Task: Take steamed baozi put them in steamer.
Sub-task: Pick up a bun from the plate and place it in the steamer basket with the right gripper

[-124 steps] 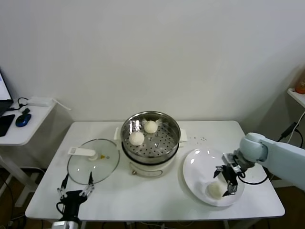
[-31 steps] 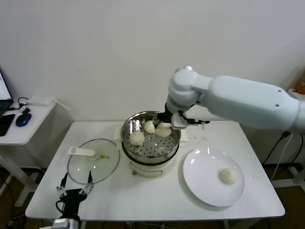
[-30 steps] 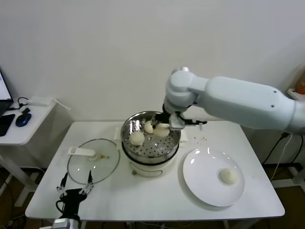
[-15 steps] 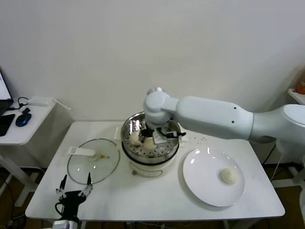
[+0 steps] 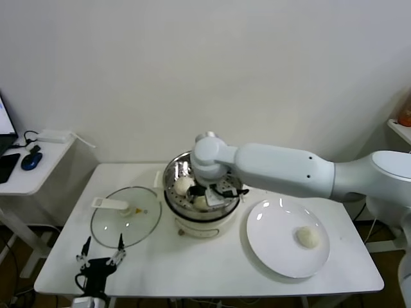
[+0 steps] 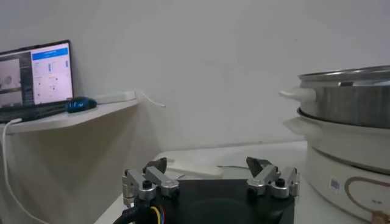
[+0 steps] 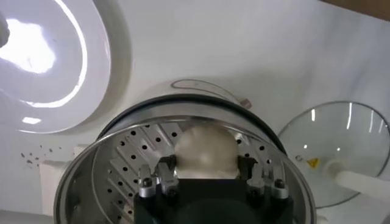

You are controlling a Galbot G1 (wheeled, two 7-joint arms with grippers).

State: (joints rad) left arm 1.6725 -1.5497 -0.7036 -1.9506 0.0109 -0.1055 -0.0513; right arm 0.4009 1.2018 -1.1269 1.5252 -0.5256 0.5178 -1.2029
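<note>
White table: right gripper apparently grips baozi (inside steamer).

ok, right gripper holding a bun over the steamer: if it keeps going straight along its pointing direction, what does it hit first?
Most likely the steamer's perforated floor. The right gripper points down into the basket, shut on the bun; the bun would touch first. Remaining gap unclear.

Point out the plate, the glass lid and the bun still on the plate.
plate (image 5: 273,224): head view, bare left part of its surface.
glass lid (image 5: 135,228): head view, glass near its front.
bun (image 5: 308,237): head view, its top.
</note>
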